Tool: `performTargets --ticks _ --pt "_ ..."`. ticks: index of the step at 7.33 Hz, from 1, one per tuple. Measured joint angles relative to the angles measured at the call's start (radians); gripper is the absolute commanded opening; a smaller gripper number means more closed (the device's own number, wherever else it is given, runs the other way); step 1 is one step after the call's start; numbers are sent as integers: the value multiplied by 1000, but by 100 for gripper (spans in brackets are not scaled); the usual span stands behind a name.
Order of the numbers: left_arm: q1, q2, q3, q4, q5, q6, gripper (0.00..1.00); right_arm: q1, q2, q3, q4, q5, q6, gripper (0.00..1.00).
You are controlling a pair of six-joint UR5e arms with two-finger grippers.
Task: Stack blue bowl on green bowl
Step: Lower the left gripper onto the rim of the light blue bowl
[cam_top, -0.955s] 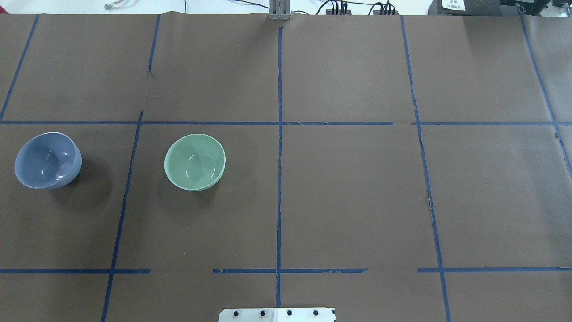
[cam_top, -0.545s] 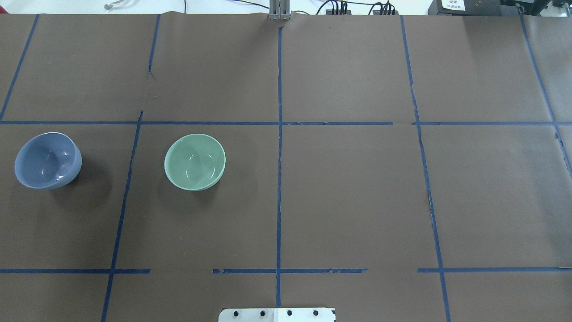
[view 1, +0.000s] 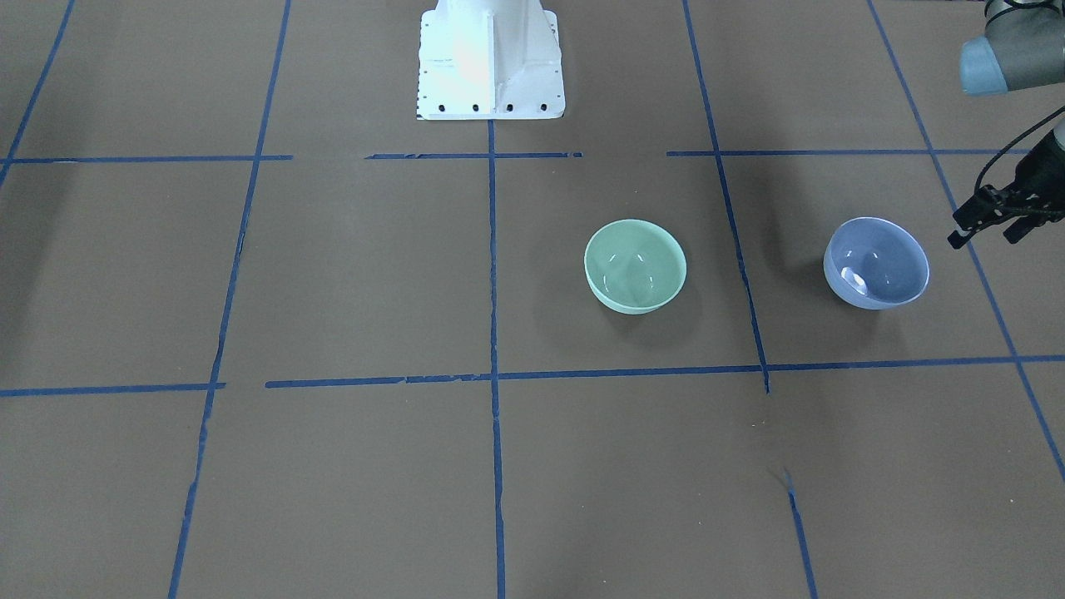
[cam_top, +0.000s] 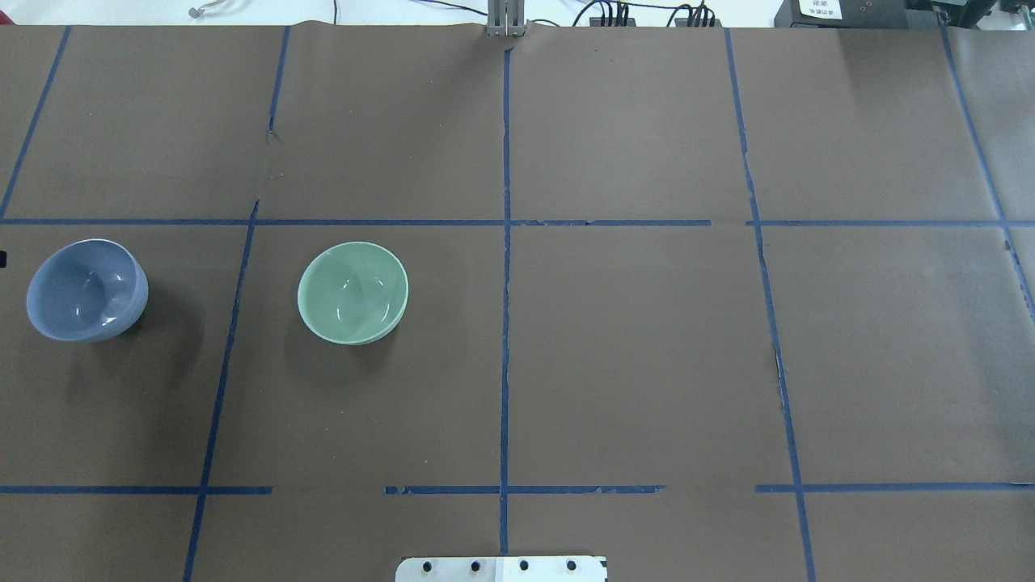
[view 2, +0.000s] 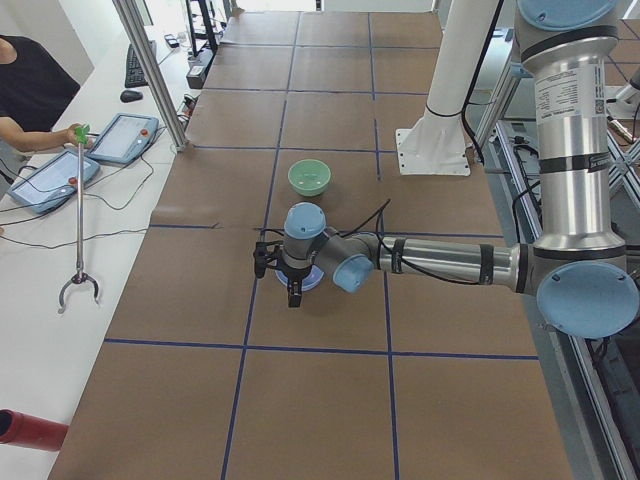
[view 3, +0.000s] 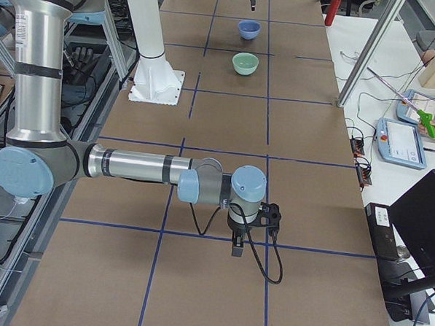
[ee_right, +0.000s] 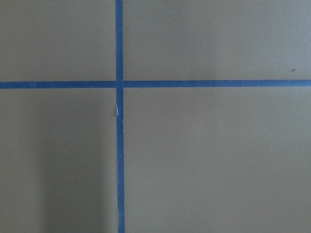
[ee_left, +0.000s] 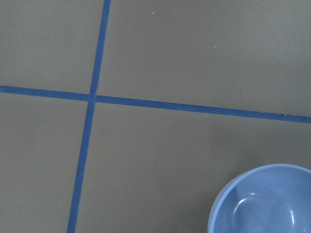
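Observation:
The blue bowl [cam_top: 86,289] sits upright at the table's far left, seen on the right in the front view [view 1: 876,263]. The green bowl [cam_top: 352,293] sits upright to its right, apart from it [view 1: 636,265]. My left gripper [view 1: 983,240] hovers just beyond the blue bowl's outer side, its jaws apart and empty; only a black sliver shows at the overhead view's left edge. The left wrist view shows the blue bowl's rim [ee_left: 262,201] at its bottom right. My right gripper [view 3: 236,246] hangs over bare table far from both bowls; it is open.
The robot's white base plate [cam_top: 501,568] stands at the table's near middle edge. Blue tape lines [cam_top: 505,267] divide the brown table cover. Operators' tablets [view 2: 60,170] lie on a side bench beyond the far edge.
A black sliver of the left gripper has come into the overhead view at the left edge. The shadow beside the blue bowl has shifted left. Both bowls stayed put.

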Motion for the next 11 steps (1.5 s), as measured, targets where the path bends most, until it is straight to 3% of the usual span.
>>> performTargets --ticks 4,9,10,11 --pt "90 -36 56 -15 4 -15 100 0 0 0 1 1 0 100" --pt "121 -49 97 -33 4 -8 100 0 0 0 1 0 0 100" --pt "123 -49 112 -54 4 -8 85 0 0 0 1 0 0 100" --pt "124 -50 123 -69 4 -9 48 0 0 0 1 0 0 100"
